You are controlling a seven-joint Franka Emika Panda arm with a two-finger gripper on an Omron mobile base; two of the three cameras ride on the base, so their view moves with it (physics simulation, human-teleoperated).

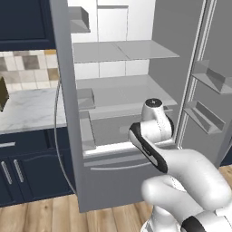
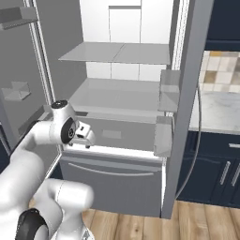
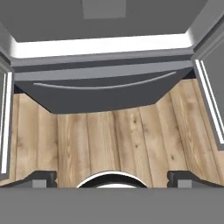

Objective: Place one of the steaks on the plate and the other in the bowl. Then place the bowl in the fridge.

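**Jaw state.** My gripper (image 3: 111, 178) is fully open. The two fingertips (image 3: 41, 178) stand wide apart at the bottom of the hand view, and nothing is clamped between them.

**Hand pose.** In the right base view my gripper (image 2: 85, 140) hangs in front of the fridge (image 2: 124, 93), just above its lower drawer (image 2: 112, 171). The hand points down and slightly inward, so the hand camera looks past the drawer front (image 3: 105, 85) to the wood floor (image 3: 109, 135). I judge this to be a transit pose clear of the shelves, not an approach to a grasp.

**Fridge position and orientation.**
- The fridge stands directly ahead of the base, beside the counter (image 1: 27, 108).
- It is upright, with its long axis vertical and its open front facing me.
- Both doors are swung outward, one on each side: the left door (image 1: 63, 90) shows edge-on and the right door (image 1: 213, 68) shows its inner bins.
- With the doors held wide, an arm can reach straight in to the shelves.
- The shelves (image 1: 122, 50) lie flat and run side to side, giving level seats for a round bowl.

**Task status.** I cannot tell from here where the bowl, plate or steaks are.
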